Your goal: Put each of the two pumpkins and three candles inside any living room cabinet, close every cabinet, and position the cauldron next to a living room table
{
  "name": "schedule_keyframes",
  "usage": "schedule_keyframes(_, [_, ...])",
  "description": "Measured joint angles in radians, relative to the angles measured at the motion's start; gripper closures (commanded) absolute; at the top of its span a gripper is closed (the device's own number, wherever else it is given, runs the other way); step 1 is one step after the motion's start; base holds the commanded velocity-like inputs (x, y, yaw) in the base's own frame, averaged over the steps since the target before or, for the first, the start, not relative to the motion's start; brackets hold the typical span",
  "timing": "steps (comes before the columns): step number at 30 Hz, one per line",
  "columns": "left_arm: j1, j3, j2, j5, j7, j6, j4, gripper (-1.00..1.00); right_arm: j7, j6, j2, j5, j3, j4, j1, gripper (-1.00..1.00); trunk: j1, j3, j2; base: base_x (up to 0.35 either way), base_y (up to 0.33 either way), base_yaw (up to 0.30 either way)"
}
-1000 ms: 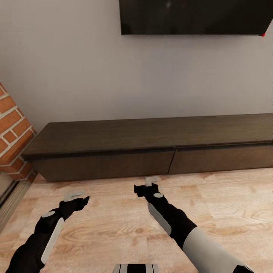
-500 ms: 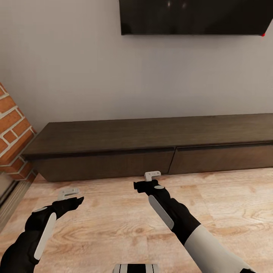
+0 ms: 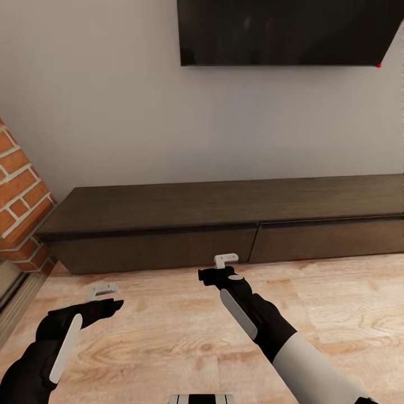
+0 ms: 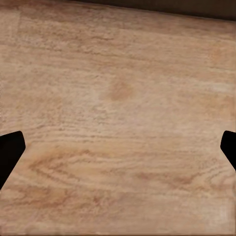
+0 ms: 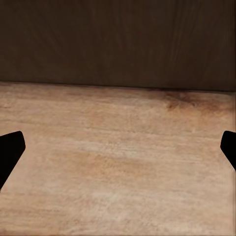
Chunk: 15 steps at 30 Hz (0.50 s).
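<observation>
Head view: the cabinet (image 3: 224, 224), a long, very low dark-brown wood unit, stands against the grey wall (image 3: 112, 112) and runs from 9 o'clock to 3 o'clock across the middle of the frame. Both of its flat fronts sit flush and closed, and its top carries nothing. A dark wall-mounted screen (image 3: 286, 31) hangs at 12 o'clock. A red brick column (image 3: 19, 196) stands at 9 o'clock, just beside the cabinet's left end.

The left tool (image 3: 104, 292) hangs over the wood floor (image 3: 168, 336) at 8 o'clock, apart from the cabinet. In the left wrist view its dark fingertips (image 4: 10, 152) sit at opposite edges, spread wide, with bare floor between them.

The right tool (image 3: 225, 261) hangs near frame centre, just in front of the cabinet's left front. In the right wrist view its fingertips (image 5: 10, 150) are likewise spread wide and empty, facing the cabinet front (image 5: 118, 44) above the floor.
</observation>
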Motion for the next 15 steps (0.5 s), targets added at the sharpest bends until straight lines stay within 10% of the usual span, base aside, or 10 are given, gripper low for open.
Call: schedule_keyframes(15, [-0.003, -0.004, -0.002, 0.001, 0.001, 0.031, 0.013, -1.00, 0.000, 0.001, 0.000, -0.001, -0.001, 0.021, 0.000, -1.00, -0.007, 0.058, 0.004, 0.000, 0.000, 0.000])
